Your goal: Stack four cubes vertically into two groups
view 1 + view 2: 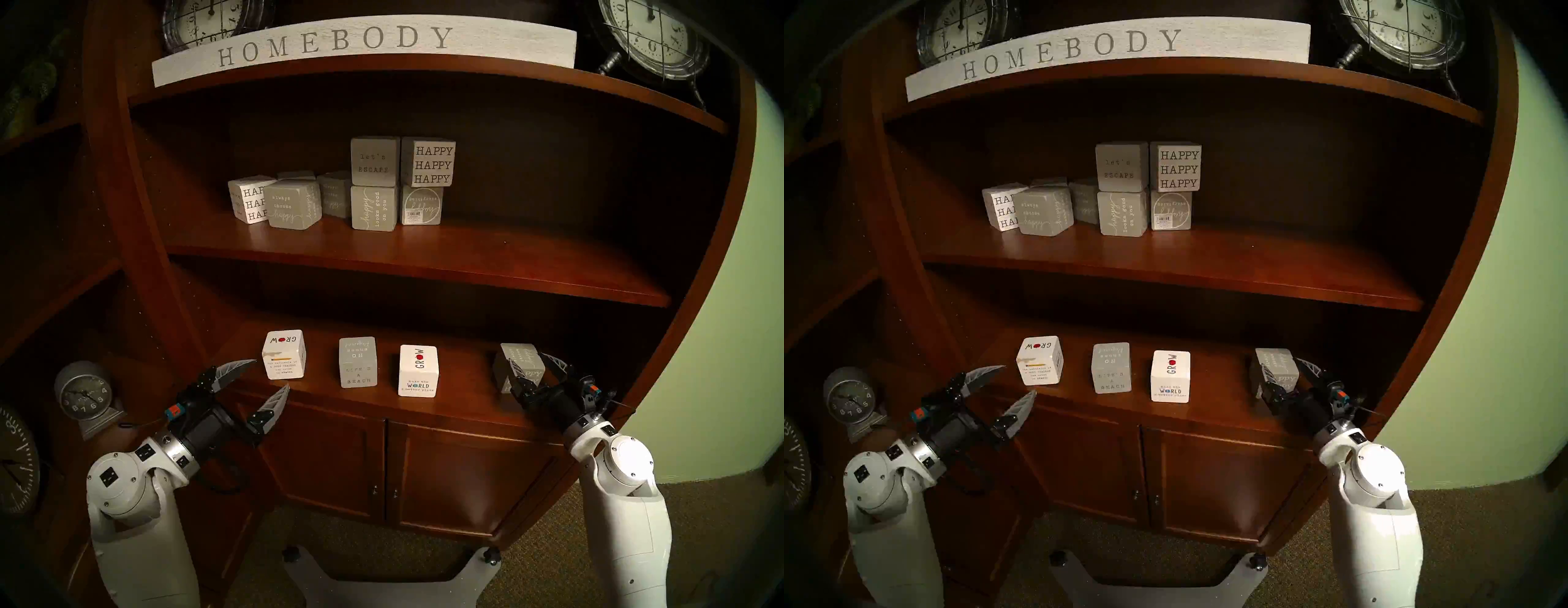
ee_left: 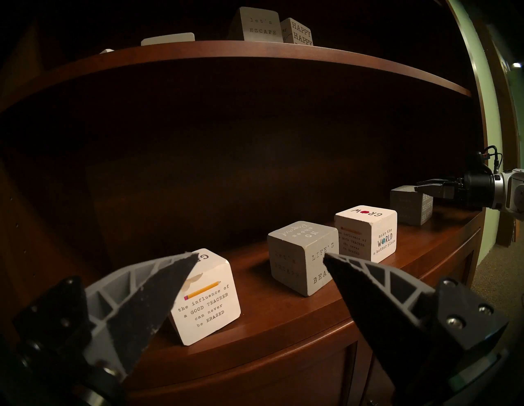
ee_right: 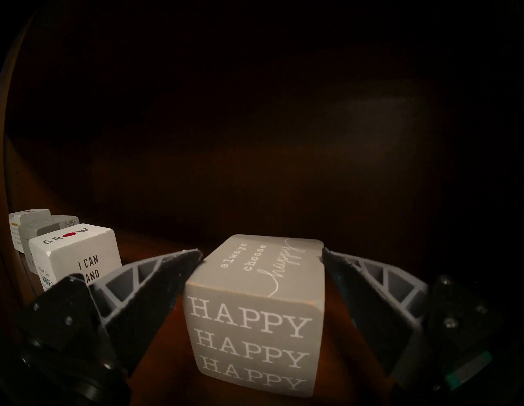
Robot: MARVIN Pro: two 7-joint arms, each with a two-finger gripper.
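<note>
The grey "HAPPY HAPPY HAPPY" cube (image 3: 255, 309), at the right end of the row on the lower shelf (image 1: 458, 403), is bracketed by the wide-open right claw (image 3: 261, 255); nothing is gripped yet. The grasp is judged in hand: closing, lifting, then setting it on the neighbouring "GROW" cube (image 1: 418, 370). The left claw (image 1: 271, 373) is held open and empty beside the left "GROW" cube (image 1: 283, 353), near the "LIFE'S A BEACH" cube (image 1: 358, 361).
</note>
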